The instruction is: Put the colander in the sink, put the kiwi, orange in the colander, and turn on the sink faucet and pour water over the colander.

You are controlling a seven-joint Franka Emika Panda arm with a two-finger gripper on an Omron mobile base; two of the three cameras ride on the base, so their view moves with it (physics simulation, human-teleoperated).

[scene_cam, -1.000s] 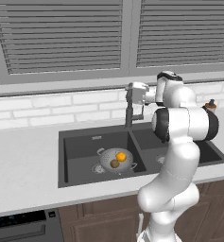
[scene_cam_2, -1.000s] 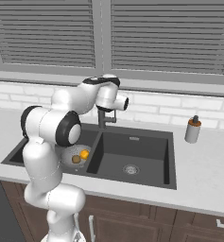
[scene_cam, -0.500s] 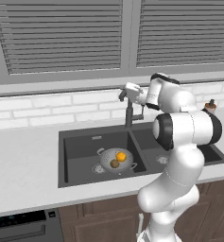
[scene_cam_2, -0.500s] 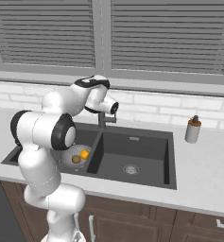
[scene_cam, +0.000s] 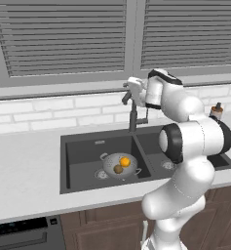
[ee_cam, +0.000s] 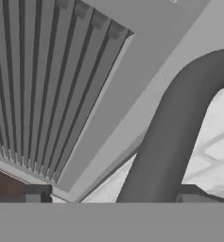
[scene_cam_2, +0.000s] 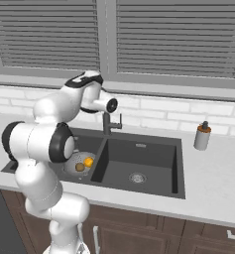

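Note:
The silvery colander (scene_cam: 112, 162) (scene_cam_2: 72, 166) stands in the left basin of the dark sink (scene_cam: 83, 151) (scene_cam_2: 153, 154). Inside it lie the orange (scene_cam: 125, 161) (scene_cam_2: 89, 161) and the brown kiwi (scene_cam: 118, 169) (scene_cam_2: 80, 167). The dark faucet (scene_cam: 132, 119) (scene_cam_2: 107, 125) rises behind the divider between the basins. My gripper (scene_cam: 129, 89) (scene_cam_2: 114, 104) (ee_cam: 113, 196) is open at the top of the spout. In the hand view the thick curved spout (ee_cam: 170, 137) runs up between the two fingertips (ee_cam: 35, 194), nearer the right one. No water is running.
A pale soap bottle (scene_cam: 215, 111) (scene_cam_2: 203, 136) stands on the counter right of the sink. A white tiled wall and a window with grey blinds (ee_cam: 47, 85) are close behind the faucet. My arm reaches over the right basin (scene_cam: 219, 163).
The hand has moved a little left and up along the faucet, near the top of the spout. The jaws stayed open. Colander and fruit have not moved.

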